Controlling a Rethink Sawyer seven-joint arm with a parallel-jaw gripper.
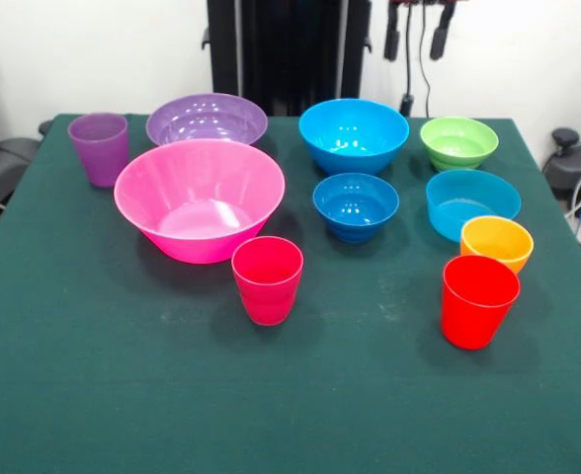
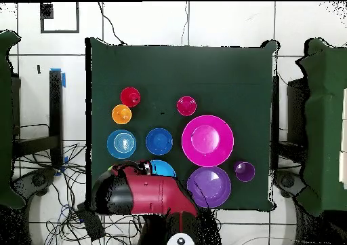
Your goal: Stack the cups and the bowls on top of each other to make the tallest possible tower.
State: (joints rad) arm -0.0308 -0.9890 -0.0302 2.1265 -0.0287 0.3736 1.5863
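All cups and bowls stand apart on the green table; nothing is nested. The huge pink bowl point(image 1: 200, 197) point(image 2: 207, 140) is left of centre, with the purple bowl point(image 1: 207, 118) point(image 2: 209, 186) behind it. The purple cup point(image 1: 99, 148) is at far left and the magenta cup point(image 1: 267, 278) in front. The large blue bowl point(image 1: 354, 133), small dark blue bowl point(image 1: 356, 204), green bowl point(image 1: 458, 141), cyan bowl point(image 1: 472, 202), orange cup point(image 1: 496, 242) and red cup point(image 1: 479, 300) are on the right. My gripper point(image 1: 416, 35) hangs open and empty at the top edge, above the large blue and green bowls.
In the overhead view the red arm point(image 2: 149, 195) covers the green bowl and part of the large blue bowl point(image 2: 162, 167). The green table point(image 1: 123, 395) has its widest bare stretch along its front edge. Cables and a chair lie beside the table.
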